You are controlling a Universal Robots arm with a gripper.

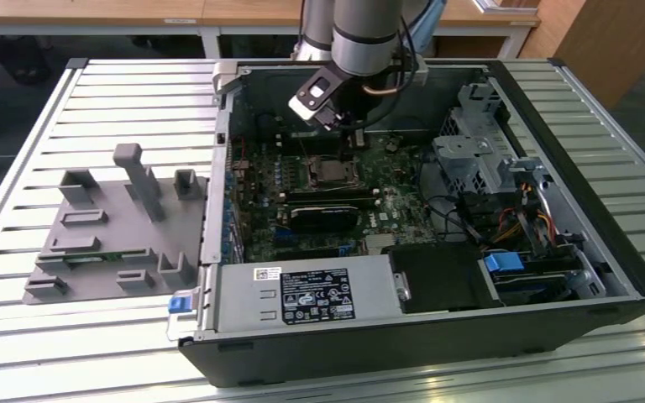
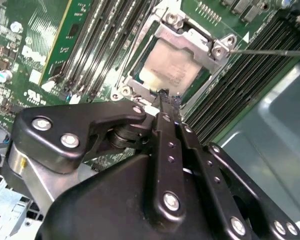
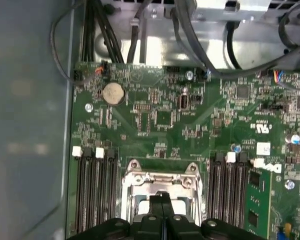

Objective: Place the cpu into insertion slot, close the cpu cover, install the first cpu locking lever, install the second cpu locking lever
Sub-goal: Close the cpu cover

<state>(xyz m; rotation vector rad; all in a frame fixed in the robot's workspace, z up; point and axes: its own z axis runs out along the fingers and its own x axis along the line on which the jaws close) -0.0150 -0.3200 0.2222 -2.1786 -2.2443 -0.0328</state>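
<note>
Two fingers (image 2: 162,127) pressed together, tips at cpu cover (image 2: 202,41) edge, cpu (image 2: 171,70) just beyond.

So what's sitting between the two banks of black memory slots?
In the first wrist view: the cpu cover, down over the cpu, with the gripper at its edge.

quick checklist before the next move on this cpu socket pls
1. cpu seated: ok, its face shows through the cover's cut-out in both wrist views.
2. cpu cover down: ok, it lies flat over the cpu.
3. gripper free: ok, jaws shut with nothing between them, tips at the cover's edge.
4. locking lever latched: not ok, the thin rod juts away from the cover across the memory slots.
</note>
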